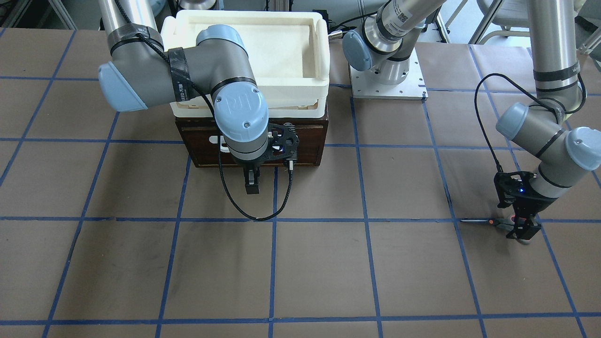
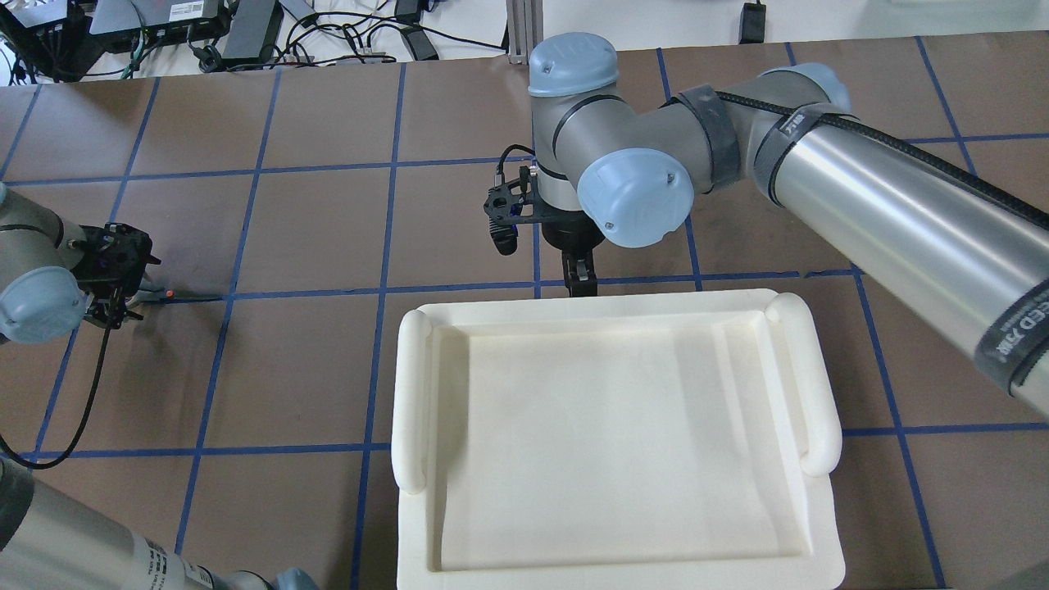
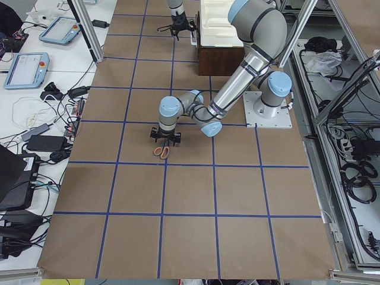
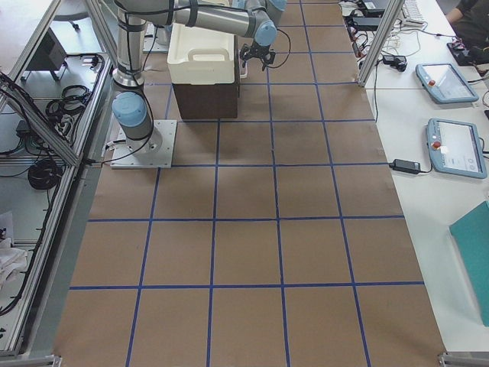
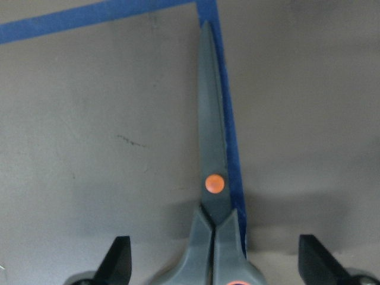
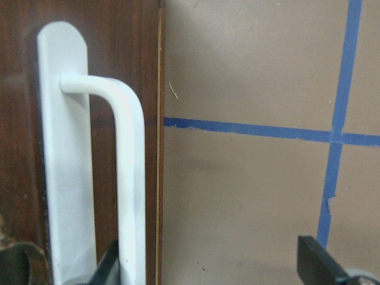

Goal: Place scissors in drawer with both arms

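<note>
Writing: the black strap (image 2: pixel 1016 336) on the right arm (image 2: pixel 885 205) bears white letters, readable only in part. The blue joint cap (image 1: pixel 242 110) carries a raised "UR" mark. A printed code label (image 1: pixel 402 12) on the left arm (image 1: pixel 549 56) is too small to read.
Counts: two arms, two pincers, one pair of scissors, one drawer, one cream-white tray.
Scissors (image 1: pixel 488 221): flat on the tabletop (image 1: pixel 328 272), closed, lying along a blue tape line (image 5: pixel 234 148) on the robot's left, well apart from the drawer.
Left pincer (image 1: pixel 523 233): wide, down at the scissors' handles with a fingertip (image 5: pixel 119 258) on either side of them and not closed on them.
Right pincer (image 1: pixel 252 184): wide, in front of the drawer (image 1: pixel 305 141), with the white bar handle (image 6: pixel 132 178) just beside one fingertip (image 6: pixel 317 267) and not gripped.
Tray (image 2: pixel 414 393): sits on top of the dark-brown cabinet that holds the drawer.
Front-facing and right wrist: the drawer's brown front, which the tray hides from overhead.
Left wrist only: the orange pivot dot (image 5: pixel 214 183) close up, and the gap between the fingertips.
Clearest in exterior left: the orange-red handle loops (image 3: pixel 161 152).
</note>
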### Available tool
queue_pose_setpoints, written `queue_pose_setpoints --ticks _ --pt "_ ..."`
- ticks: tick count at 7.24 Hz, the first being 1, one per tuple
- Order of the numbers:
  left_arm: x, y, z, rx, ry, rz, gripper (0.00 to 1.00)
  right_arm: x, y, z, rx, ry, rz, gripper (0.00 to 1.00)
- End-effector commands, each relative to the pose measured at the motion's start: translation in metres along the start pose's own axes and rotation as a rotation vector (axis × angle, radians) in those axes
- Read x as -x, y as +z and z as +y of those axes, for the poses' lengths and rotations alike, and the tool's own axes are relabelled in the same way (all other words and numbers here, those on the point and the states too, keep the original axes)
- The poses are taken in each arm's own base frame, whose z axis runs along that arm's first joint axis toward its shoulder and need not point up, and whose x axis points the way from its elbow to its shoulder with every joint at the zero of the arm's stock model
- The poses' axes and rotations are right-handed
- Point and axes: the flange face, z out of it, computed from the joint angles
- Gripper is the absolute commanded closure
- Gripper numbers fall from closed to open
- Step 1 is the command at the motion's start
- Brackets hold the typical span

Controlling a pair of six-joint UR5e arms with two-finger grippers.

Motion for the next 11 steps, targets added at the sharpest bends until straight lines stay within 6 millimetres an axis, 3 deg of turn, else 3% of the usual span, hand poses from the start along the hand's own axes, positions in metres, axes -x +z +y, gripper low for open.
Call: queue_pose_setpoints --ticks 1,5,8,11 --pt "-0.001 0.011 0.001 -0.013 -0.003 0.018 0.0 -0.002 -0.007 -0.001 -0.007 -0.003 0.022 0.0" --pt "0.008 0.004 0.01 -0.042 -0.012 0.06 0.05 -0.013 -0.001 0.0 -0.009 0.001 0.025 0.0" --pt "0.008 0.007 0.01 -0.047 -0.017 0.064 0.06 -0.035 -0.021 -0.004 -0.028 -0.004 0.06 0.0" --pt "0.007 0.009 0.009 -0.05 -0.017 0.068 0.18 -0.045 -0.014 -0.004 -0.031 -0.008 0.057 0.0"
